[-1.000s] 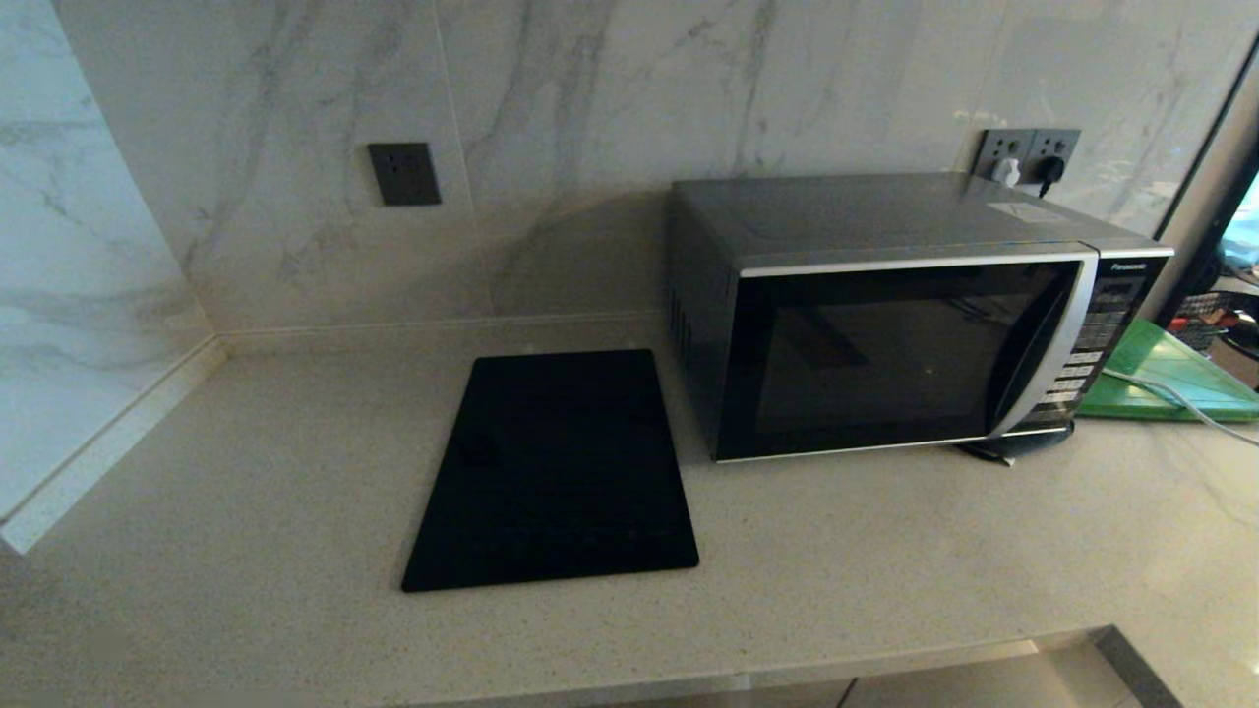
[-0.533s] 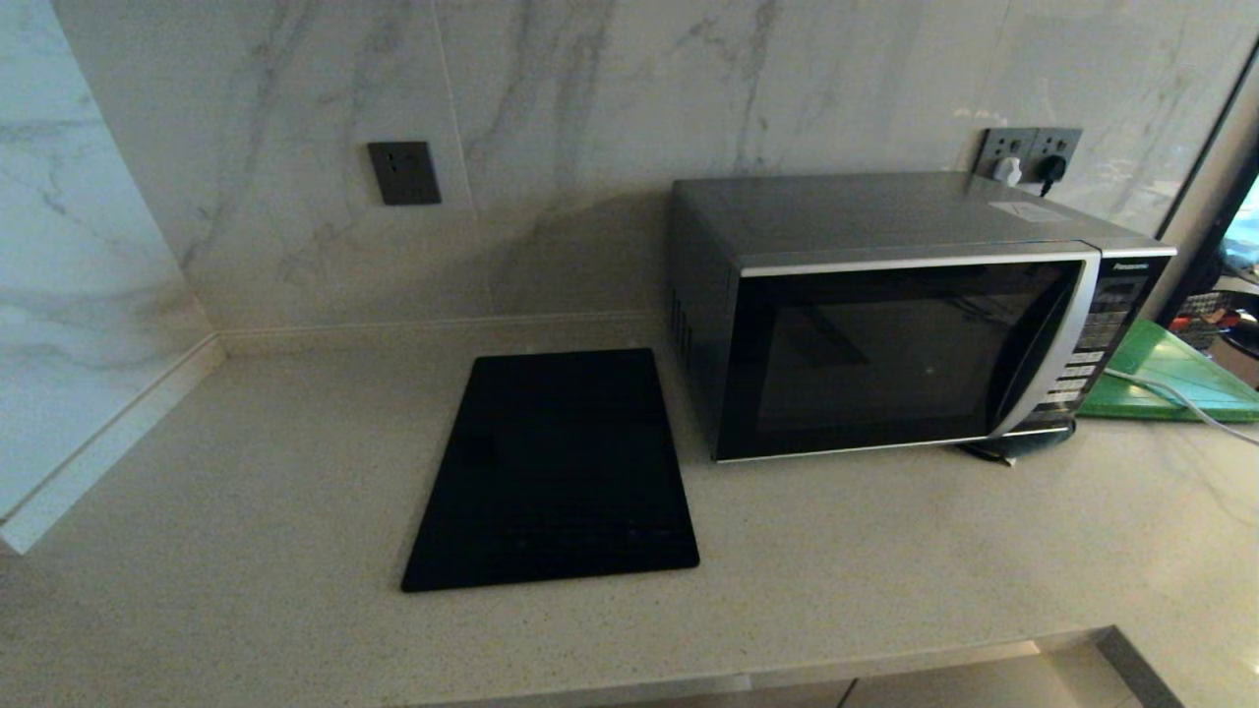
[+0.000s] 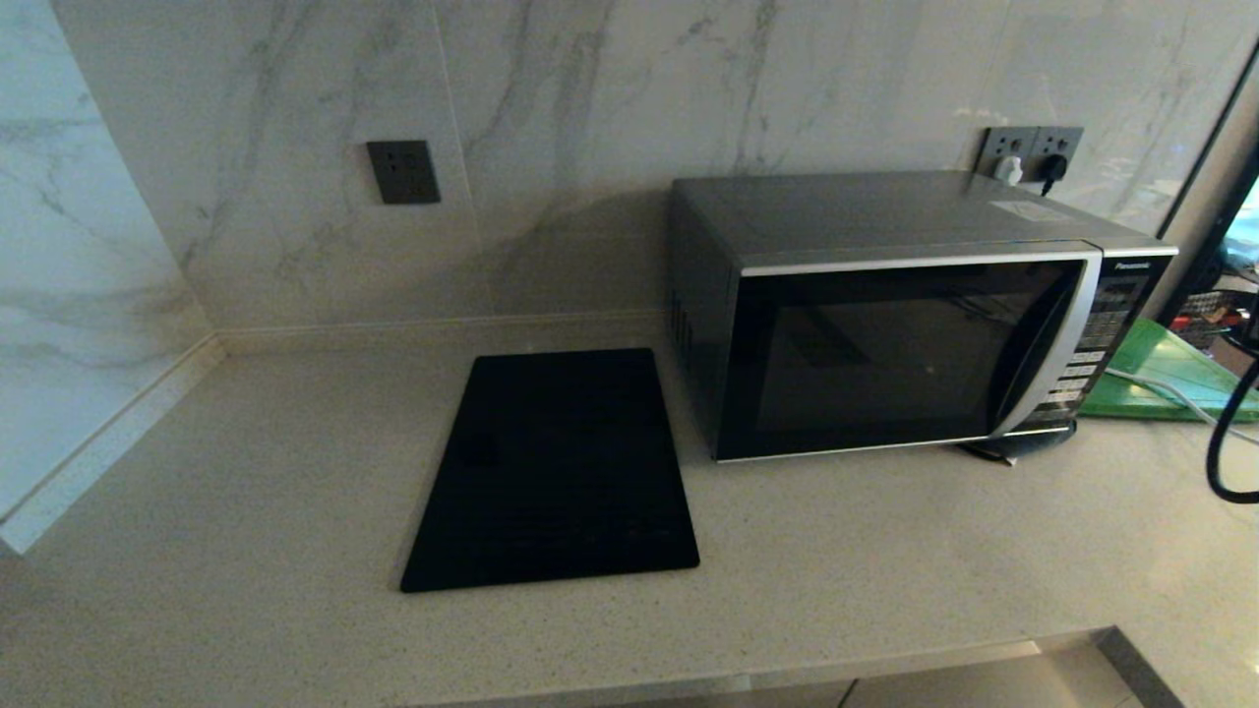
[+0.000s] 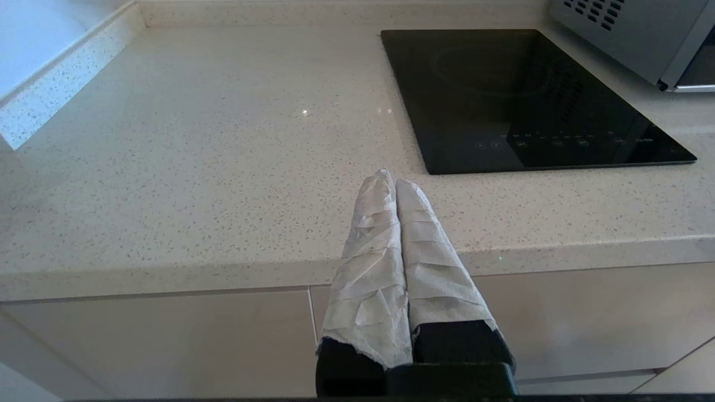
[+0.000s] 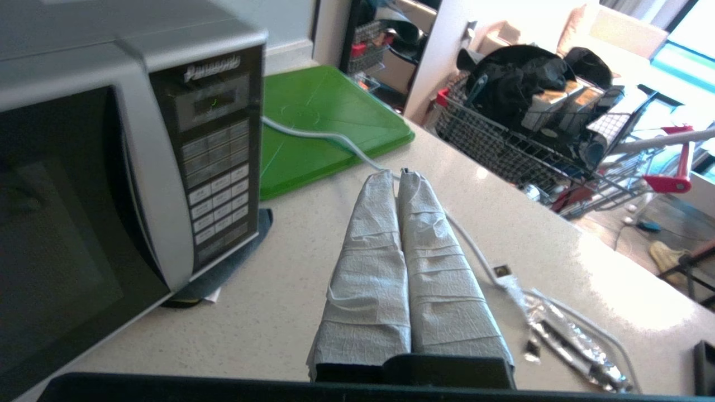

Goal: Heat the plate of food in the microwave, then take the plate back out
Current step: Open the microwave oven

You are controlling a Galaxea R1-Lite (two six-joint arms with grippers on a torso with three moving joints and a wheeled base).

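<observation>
The pale speckled counter runs along the marbled wall; on it, toward the right, stands the microwave, door shut, its dark glass facing out and the button panel on its right edge; the plate of food shows in none of the views, and behind the dark door glass I cannot tell what is inside. Left of the microwave, just beside it, lies the flat black slab; on the far side a green board lies flat with a white cable draped across it. The right gripper hovers over the counter near the button panel, its cloth-wrapped fingers pressed together on nothing. The left gripper hangs off the counter's front edge, fingers likewise pressed together and empty.
</observation>
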